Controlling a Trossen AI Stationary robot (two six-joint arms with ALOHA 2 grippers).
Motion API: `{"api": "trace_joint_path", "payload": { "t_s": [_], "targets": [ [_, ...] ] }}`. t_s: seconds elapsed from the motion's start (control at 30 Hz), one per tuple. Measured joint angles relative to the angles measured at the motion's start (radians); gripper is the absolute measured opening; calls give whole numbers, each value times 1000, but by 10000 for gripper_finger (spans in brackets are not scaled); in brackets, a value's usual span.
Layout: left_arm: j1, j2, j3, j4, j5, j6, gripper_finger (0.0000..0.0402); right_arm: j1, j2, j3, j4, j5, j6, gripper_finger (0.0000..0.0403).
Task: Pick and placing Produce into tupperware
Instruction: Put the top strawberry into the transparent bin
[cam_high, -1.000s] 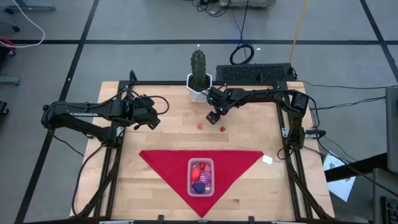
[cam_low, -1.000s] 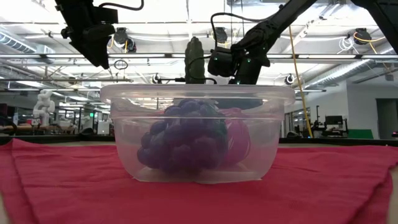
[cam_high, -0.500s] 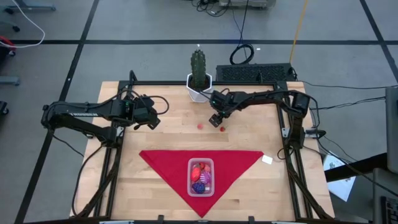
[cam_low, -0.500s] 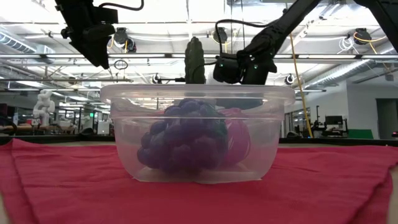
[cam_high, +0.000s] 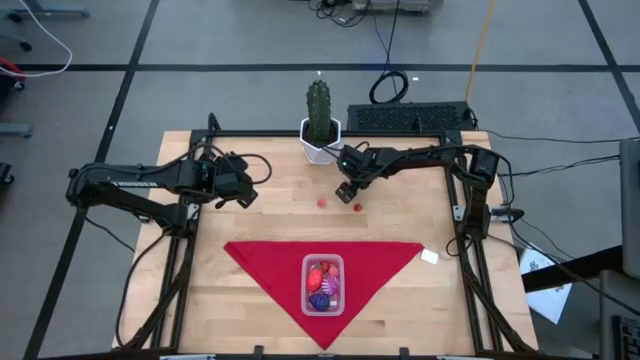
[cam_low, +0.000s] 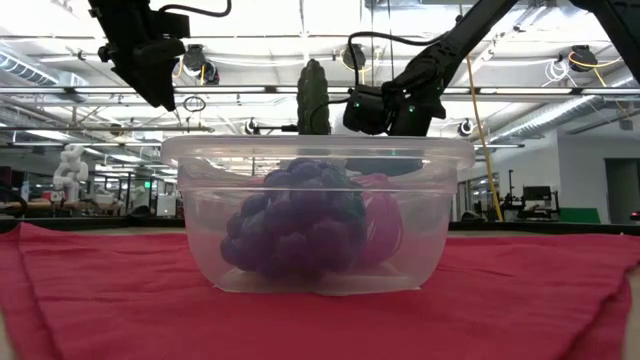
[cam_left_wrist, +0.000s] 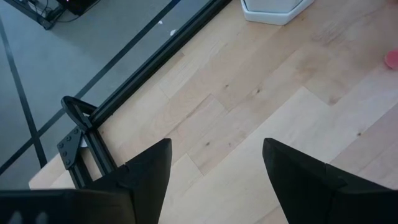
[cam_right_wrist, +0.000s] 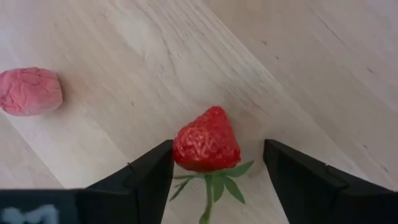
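The right tool hangs above centre of the high view, its fingers spread either side of a strawberry lying on the bench, a pink piece nearby. The left tool waits open, centre-left. Lower centre, the tupperware sits on the red cloth holding produce.

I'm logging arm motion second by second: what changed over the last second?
The right gripper lowered slightly toward the table and now hangs open over the strawberry, nothing grasped yet. The left gripper, the pink piece, the tupperware with its produce and the cloth stayed put.
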Motion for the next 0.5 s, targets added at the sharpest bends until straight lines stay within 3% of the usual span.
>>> {"api": "trace_joint_path", "payload": {
  "t_s": [0.33,0.5],
  "targets": [
    [0,0,0,0,0,-3,257,-1,2,0,-1,7,1,144],
    [0,0,0,5,0,-3,257,-1,-3,0,-1,0,-1,135]
  ]
}}
